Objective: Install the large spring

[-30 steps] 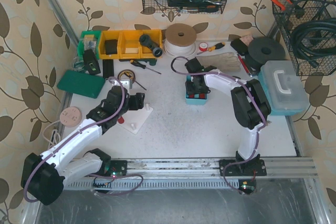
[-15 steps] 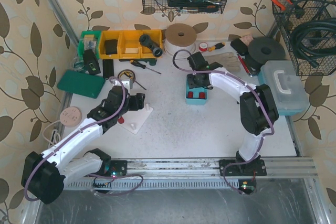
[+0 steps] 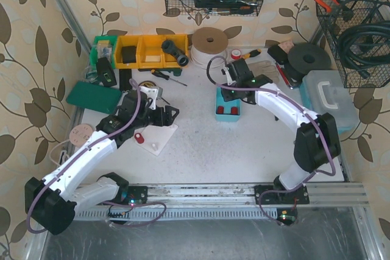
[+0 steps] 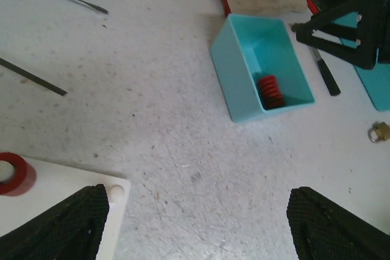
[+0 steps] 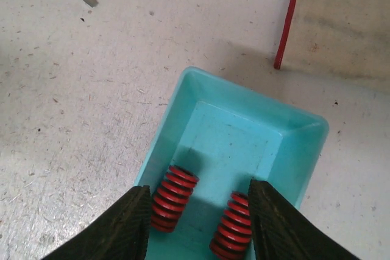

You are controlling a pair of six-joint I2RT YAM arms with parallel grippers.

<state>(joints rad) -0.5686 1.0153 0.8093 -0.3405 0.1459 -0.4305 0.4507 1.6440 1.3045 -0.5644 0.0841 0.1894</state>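
Observation:
A teal bin [image 3: 228, 115] in mid-table holds two red springs [image 3: 228, 110]. In the right wrist view they lie side by side, one at the left [image 5: 173, 198] and one at the right [image 5: 233, 231], inside the bin's wall [image 5: 244, 98]. My right gripper [image 5: 198, 223] is open and empty, hovering over the bin's back end [image 3: 230, 94], with one finger beside each spring. My left gripper [image 3: 167, 115] is open and empty over the right corner of a white plate [image 3: 155, 141] that carries a short red spring [image 3: 139, 139]. The left wrist view shows the bin [image 4: 234, 59] and the plate corner [image 4: 55, 193].
Screwdrivers [image 3: 167, 76] lie behind the plate. Yellow bins [image 3: 140, 52], a tape roll [image 3: 210, 44] and a green box [image 3: 94, 97] line the back and left. A clear toolbox [image 3: 329, 98] stands at the right. A brass nut [image 4: 379, 132] lies near the bin.
My right gripper has risen straight up over the bin. My left gripper has shifted up and to the right along the plate.

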